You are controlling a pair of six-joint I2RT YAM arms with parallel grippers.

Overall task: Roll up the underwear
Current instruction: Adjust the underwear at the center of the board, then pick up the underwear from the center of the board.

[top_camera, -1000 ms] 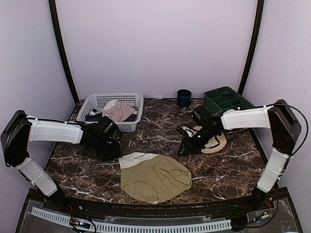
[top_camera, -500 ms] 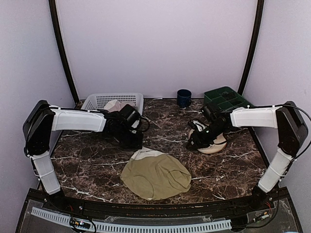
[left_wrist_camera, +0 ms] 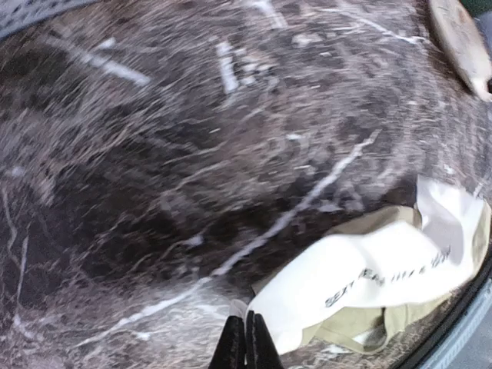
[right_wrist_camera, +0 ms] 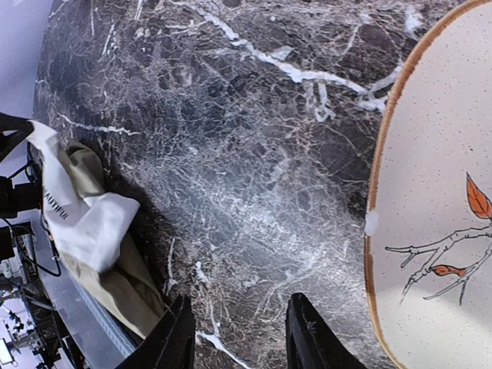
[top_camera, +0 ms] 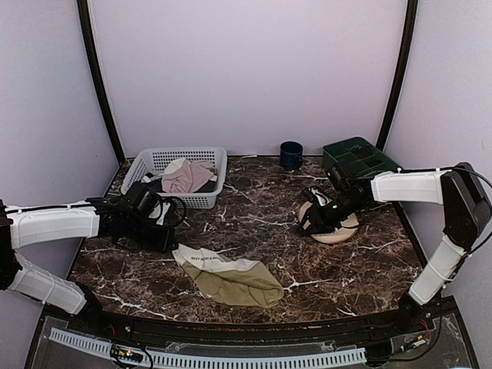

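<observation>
Two grippers: the left gripper (top_camera: 169, 243), just in front of the basket (top_camera: 201, 202), has its jaws pinched together on the waistband corner of the underwear (top_camera: 229, 277), whose length trails rightward from it. The right gripper (top_camera: 311, 221), jaws apart and empty, hangs far right of the basket.

One each: underwear (top_camera: 231, 277), basket (top_camera: 201, 201), mug (top_camera: 290, 154), plate (top_camera: 340, 232), bin (top_camera: 357, 156).

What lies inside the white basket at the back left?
The white basket holds a pale pink garment on top, a dark grey garment partly under it. Anything beneath them is covered.
</observation>
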